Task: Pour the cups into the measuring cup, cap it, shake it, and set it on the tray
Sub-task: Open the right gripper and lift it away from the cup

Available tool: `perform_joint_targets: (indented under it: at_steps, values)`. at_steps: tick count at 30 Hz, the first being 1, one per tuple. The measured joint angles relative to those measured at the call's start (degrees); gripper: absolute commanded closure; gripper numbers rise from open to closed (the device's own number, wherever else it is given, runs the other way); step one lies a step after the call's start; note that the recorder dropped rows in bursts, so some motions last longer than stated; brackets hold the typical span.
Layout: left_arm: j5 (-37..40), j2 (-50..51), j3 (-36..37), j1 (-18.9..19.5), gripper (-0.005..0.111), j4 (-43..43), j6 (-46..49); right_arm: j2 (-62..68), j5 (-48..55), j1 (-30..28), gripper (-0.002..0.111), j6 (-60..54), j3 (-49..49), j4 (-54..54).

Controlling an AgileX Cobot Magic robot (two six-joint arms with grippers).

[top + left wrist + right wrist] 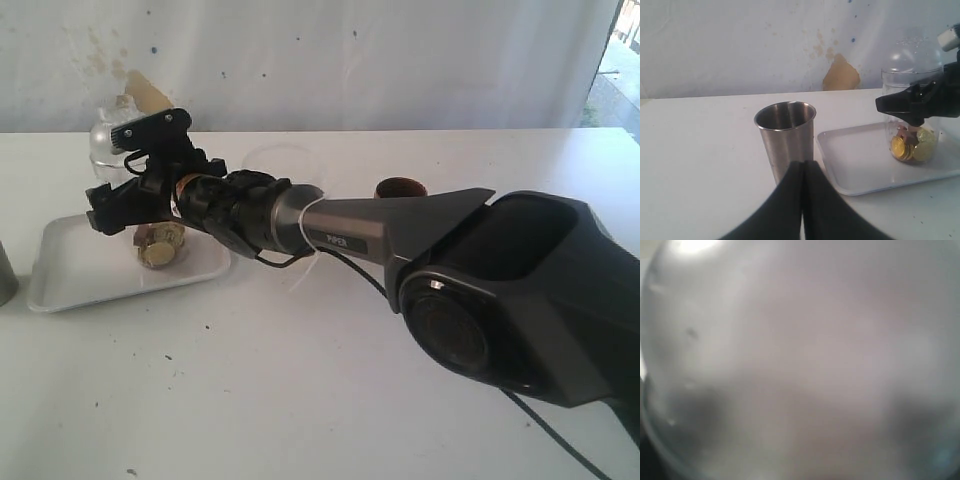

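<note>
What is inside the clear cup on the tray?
Shiny gold round pieces, like coins, lie piled at the bottom of the cup. The right end effector covers the cup's middle, so anything there is hidden.

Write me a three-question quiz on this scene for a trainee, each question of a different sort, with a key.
1. True or false: the steel tumbler stands upright on the table beside the tray, not on it.
2. What shows in the bottom of the measuring cup?
A) gold coin-like pieces
B) blue marbles
C) nothing at all
3. Fill in the blank: the jaws of the left gripper are ____.

Key: 1 true; 2 A; 3 shut.
</note>
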Motion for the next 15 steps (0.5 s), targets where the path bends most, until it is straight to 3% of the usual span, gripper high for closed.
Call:
perform_joint_targets:
  at_steps: [3,6,15]
  values:
    - [0.0,0.0,0.0,0.0,0.107,0.0,0.0,-0.2,0.6,0.0,0.014,0.1,0.0,0.0]
    - [0.0,0.0,0.0,0.0,0.107,0.0,0.0,-0.3,1.4,0.0,0.003,0.1,0.0,0.0]
    - [0.0,0.0,0.0,0.0,0.107,0.0,0.0,-4.3,7.6,0.0,0.003,-3.9,0.0,-0.1]
